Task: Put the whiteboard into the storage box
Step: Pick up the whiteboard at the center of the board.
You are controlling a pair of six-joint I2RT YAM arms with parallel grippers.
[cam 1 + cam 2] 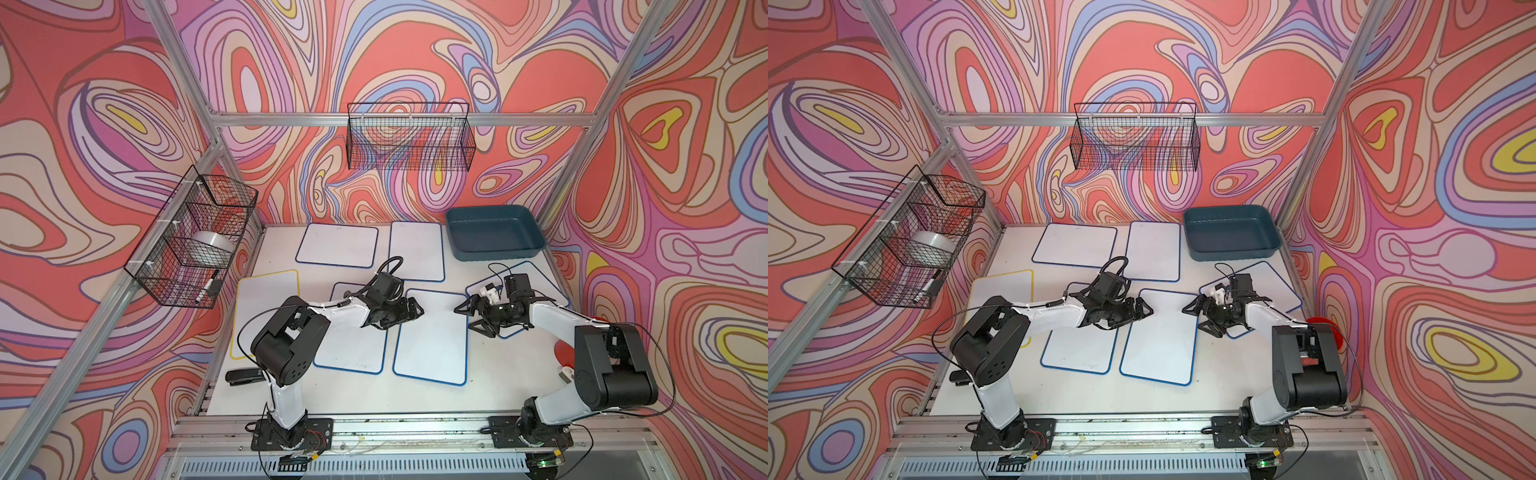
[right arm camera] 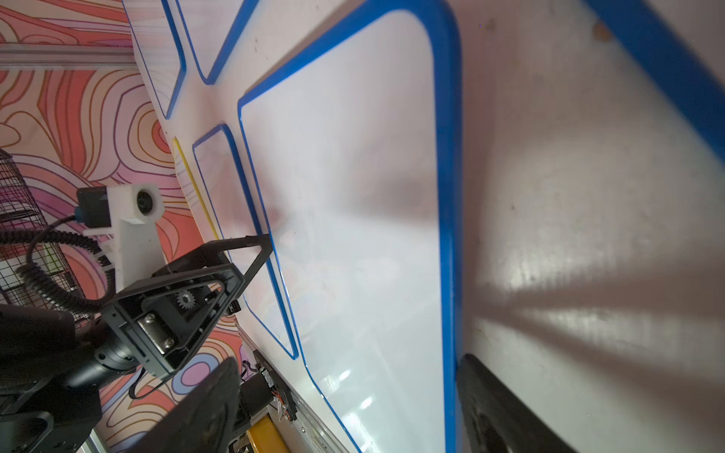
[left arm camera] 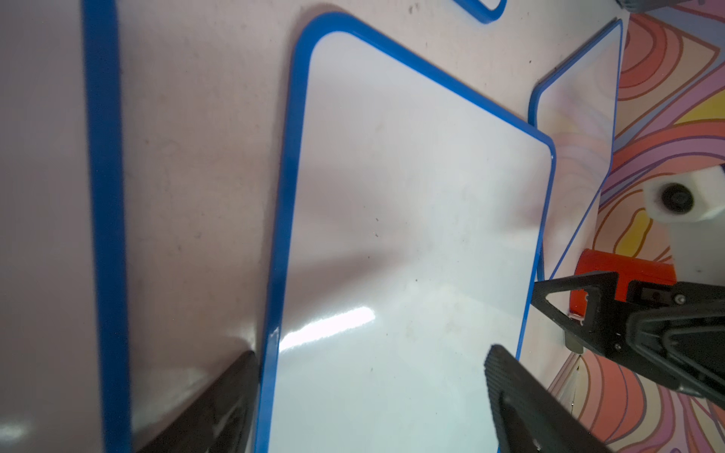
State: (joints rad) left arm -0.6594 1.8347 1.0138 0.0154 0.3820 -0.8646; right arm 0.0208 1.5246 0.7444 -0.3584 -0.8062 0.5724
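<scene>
White table (image 1: 498,365): left pincer (image 1: 409,312), right pincer (image 1: 465,319) agape, empty, flanking whiteboard (image 1: 432,338).

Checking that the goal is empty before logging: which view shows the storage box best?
Both top views: the storage box shows whole and empty, at the table's far right corner. Neither wrist view shows it clearly; both look down at whiteboards.

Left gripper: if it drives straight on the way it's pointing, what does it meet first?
Probably the right gripper, which faces the left gripper across the middle whiteboard. If tilted down, it would touch that board first; depth is unclear.
</scene>
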